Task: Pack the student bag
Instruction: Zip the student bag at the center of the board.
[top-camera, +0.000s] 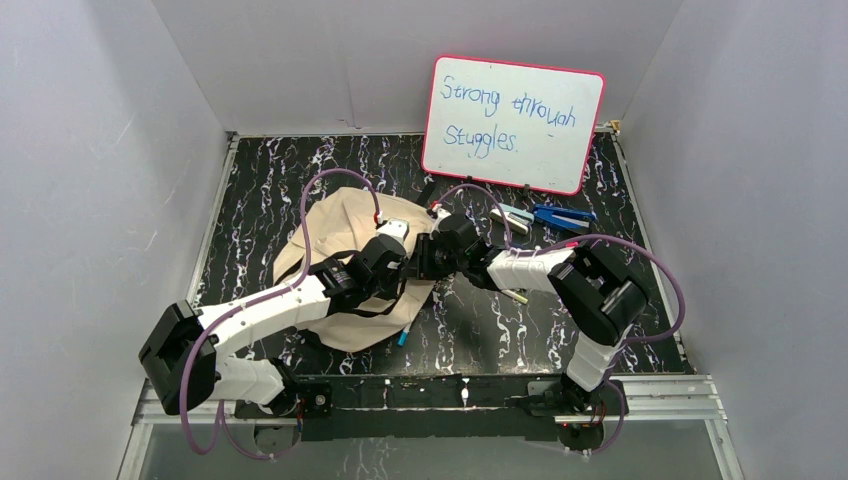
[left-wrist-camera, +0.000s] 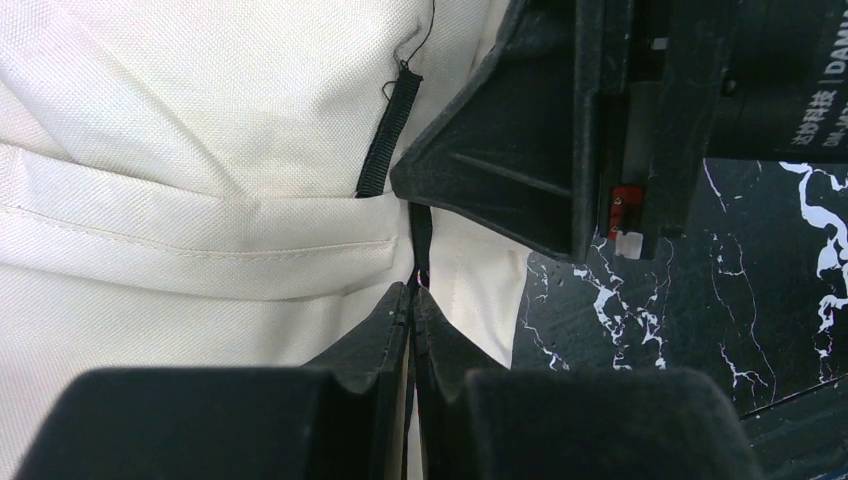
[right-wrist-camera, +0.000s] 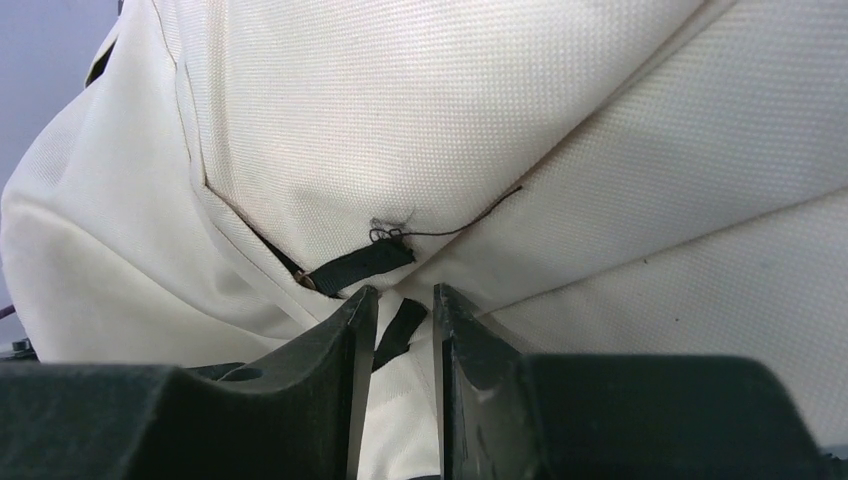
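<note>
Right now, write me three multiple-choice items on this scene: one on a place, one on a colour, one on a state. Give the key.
1. Where does the whiteboard stand?
A. at the far edge of the table
B. lying flat at the near edge
C. hung on the left wall

2. What colour is the student bag?
A. blue
B. cream
C. red

3. How is the left hand?
A. wide open over bare marble
B. holding a pen
C. shut on a thin black strap

Key: 1 A, it is propped upright at the back. 2 B, the canvas is pale cream in every view. 3 C, its fingertips meet on the strap.
</note>
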